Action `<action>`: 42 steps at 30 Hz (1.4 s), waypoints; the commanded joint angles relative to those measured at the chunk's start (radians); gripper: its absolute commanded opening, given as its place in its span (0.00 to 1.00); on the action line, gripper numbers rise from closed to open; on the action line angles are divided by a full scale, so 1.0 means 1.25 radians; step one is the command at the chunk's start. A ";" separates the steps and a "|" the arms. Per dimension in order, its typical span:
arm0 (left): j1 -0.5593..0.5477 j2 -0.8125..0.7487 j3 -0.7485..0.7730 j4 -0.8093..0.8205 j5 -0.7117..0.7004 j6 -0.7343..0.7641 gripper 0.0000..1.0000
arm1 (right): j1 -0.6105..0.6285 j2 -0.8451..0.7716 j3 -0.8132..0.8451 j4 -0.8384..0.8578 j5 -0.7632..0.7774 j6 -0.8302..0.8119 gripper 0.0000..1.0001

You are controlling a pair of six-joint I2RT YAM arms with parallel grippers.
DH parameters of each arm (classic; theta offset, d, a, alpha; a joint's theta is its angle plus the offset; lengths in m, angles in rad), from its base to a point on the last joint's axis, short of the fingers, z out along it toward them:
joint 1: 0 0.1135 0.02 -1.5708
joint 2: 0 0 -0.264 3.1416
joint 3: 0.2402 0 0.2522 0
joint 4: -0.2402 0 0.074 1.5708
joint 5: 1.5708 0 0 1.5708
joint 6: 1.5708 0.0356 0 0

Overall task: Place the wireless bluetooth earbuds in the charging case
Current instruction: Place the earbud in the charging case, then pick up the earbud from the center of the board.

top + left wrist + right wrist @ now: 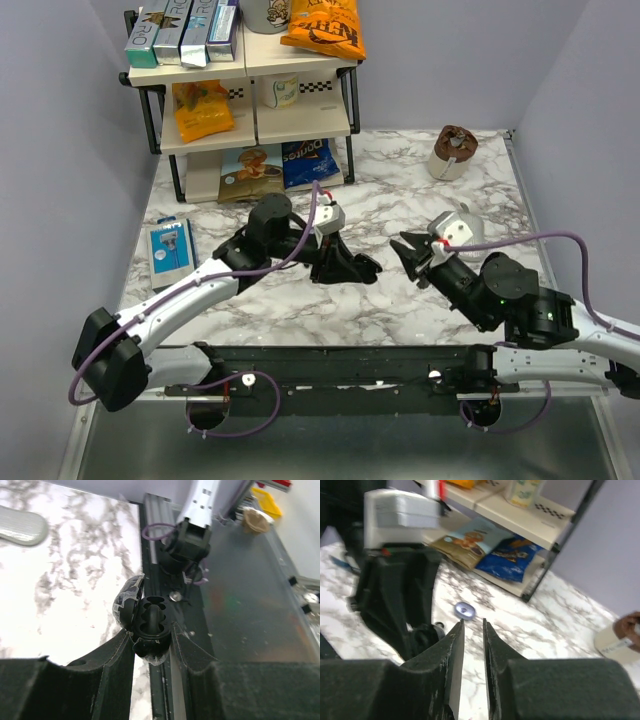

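The left arm (190, 290) reaches out over the counter (390, 205). Its jaws are clamped on the case (150, 622), one jaw on each side. The case is near the middle of the counter. Its lid (126, 602) is flipped open, and the two holes face the left wrist camera. The holes look dark, and I cannot tell if a bud is in one. I cannot find the earbuds in any view.

A small lilac bit (465, 610) lies on the counter, just past the right jaws. It is not a bud.

The right arm (520, 300) points its jaws left, toward the case. The right jaws are a thin slit apart, and I see nothing between them.

I think the step is to bring a bud to the case. The left jaws should hold the case steady, holes up. The right jaws should pinch a bud softly, line it up with its hole, and push straight in. Buds are tiny and slippery, so go slow and do not bump the lid.
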 commanded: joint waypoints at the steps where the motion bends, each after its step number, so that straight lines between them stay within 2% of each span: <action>1: 0.004 -0.090 -0.064 0.044 -0.173 0.016 0.00 | -0.092 0.001 -0.027 -0.051 0.041 0.166 0.40; 2: 0.005 -0.123 -0.079 0.049 -0.208 0.010 0.00 | -0.161 0.010 -0.032 -0.064 -0.011 0.248 0.45; 4: 0.009 -0.159 -0.113 0.062 -0.297 0.000 0.00 | -0.238 0.022 -0.045 -0.076 -0.077 0.316 0.47; 5: 0.010 -0.200 -0.145 0.064 -0.338 -0.016 0.00 | -0.307 0.032 -0.065 -0.078 -0.156 0.378 0.48; 8: 0.010 -0.290 -0.220 0.071 -0.488 -0.043 0.00 | -0.394 0.096 -0.102 -0.044 -0.296 0.466 0.48; 15: 0.011 -0.471 -0.294 -0.058 -0.778 -0.104 0.00 | -0.432 0.350 -0.101 0.114 -0.467 0.541 0.47; 20: 0.011 -0.564 -0.300 -0.103 -0.825 -0.104 0.00 | -0.459 0.562 -0.039 0.177 -0.570 0.564 0.43; 27: 0.011 -0.629 -0.315 -0.147 -0.857 -0.115 0.00 | -0.466 0.756 0.065 0.199 -0.652 0.552 0.45; 35: 0.011 -0.657 -0.328 -0.163 -0.874 -0.104 0.00 | -0.471 0.889 0.150 0.159 -0.664 0.555 0.47; 42: 0.011 -0.654 -0.329 -0.161 -0.880 -0.107 0.00 | -0.478 0.935 0.168 0.147 -0.637 0.616 0.46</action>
